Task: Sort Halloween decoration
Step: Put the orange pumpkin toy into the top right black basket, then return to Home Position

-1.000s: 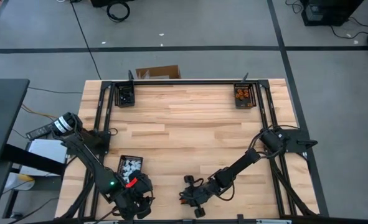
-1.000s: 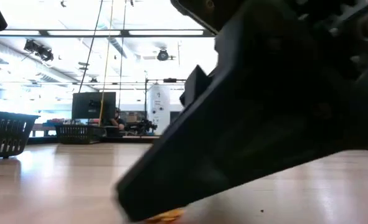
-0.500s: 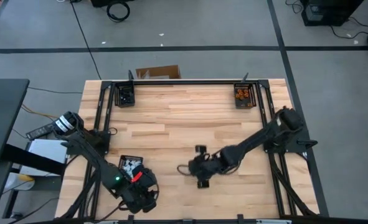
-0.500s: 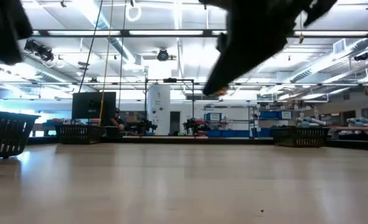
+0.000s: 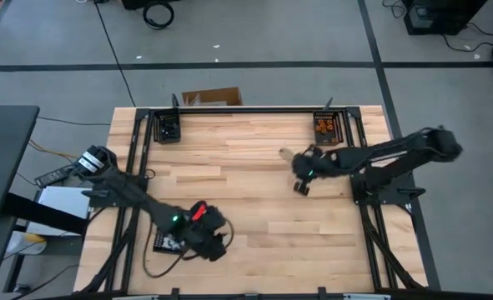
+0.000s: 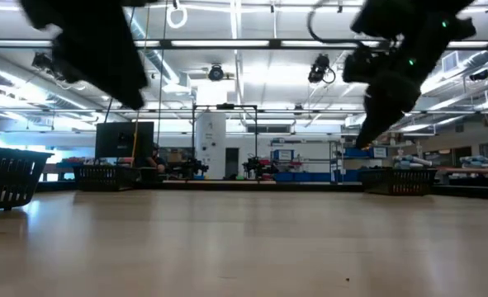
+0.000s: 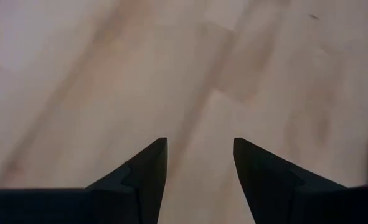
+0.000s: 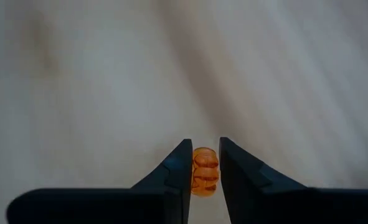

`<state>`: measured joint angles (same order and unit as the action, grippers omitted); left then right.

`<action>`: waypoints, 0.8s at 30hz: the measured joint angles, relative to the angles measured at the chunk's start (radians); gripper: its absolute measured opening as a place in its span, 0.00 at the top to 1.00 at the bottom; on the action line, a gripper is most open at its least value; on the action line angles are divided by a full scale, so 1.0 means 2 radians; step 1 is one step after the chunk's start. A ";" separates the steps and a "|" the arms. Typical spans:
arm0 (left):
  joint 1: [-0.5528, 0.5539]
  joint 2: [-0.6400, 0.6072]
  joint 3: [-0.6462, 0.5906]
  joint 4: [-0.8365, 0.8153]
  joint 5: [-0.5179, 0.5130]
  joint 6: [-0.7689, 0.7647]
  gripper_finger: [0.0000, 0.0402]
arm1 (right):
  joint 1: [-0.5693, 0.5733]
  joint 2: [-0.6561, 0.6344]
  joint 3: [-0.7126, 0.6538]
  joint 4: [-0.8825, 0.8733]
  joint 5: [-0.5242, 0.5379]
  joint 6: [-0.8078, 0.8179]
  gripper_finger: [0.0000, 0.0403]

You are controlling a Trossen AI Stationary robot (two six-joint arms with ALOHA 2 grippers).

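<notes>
A tiny ribbed orange trinket (image 8: 204, 171) of the Halloween decoration sits between the fingers of my right gripper (image 8: 204, 163), which is shut on it. In the high view my right gripper (image 5: 293, 161) hangs above the table, just short of the tray of orange trinkets (image 5: 325, 127) at the far right. My left gripper (image 7: 200, 163) is open over bare wood near the table's front edge (image 5: 219, 247). Beside it stands a tray with white trinkets (image 5: 164, 242), half hidden under the left arm. A tray with black trinkets (image 5: 168, 127) stands at the far left. My right gripper pinches the orange trinket's two opposite sides (image 8: 196, 169) between its two fingers, near their free ends. The fingers slant downward, and the trinket is lifted clear of the table.
A black metal frame (image 5: 246, 110) runs along the table's far edge and down both sides. The middle of the wooden table (image 5: 246, 192) is bare. In the low view baskets (image 6: 8, 175) stand on the table.
My right gripper has risen from the table's near edge and swung toward the far right, close to the orange tray, carrying the orange trinket and turning as it went. My left gripper has moved away from the table's near edge and a little to the right, still open.
</notes>
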<state>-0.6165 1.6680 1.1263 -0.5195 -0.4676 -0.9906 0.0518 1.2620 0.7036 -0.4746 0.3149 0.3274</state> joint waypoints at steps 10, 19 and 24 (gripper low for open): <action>0.202 -0.008 0.000 0.009 0.029 0.123 0.52 | -0.231 -0.131 -0.077 0.030 0.053 -0.070 0.81; 0.402 -0.017 0.000 0.035 0.225 0.144 0.52 | -0.451 -0.069 -0.055 0.022 -0.028 -0.083 0.62; 0.442 -0.021 0.000 0.019 0.244 0.157 0.52 | -0.502 -0.039 -0.042 0.031 -0.148 -0.085 0.50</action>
<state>0.2678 1.6270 1.1263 -0.4809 0.0210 -0.6768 -0.9515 1.1839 0.6187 -0.4127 0.0180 0.1577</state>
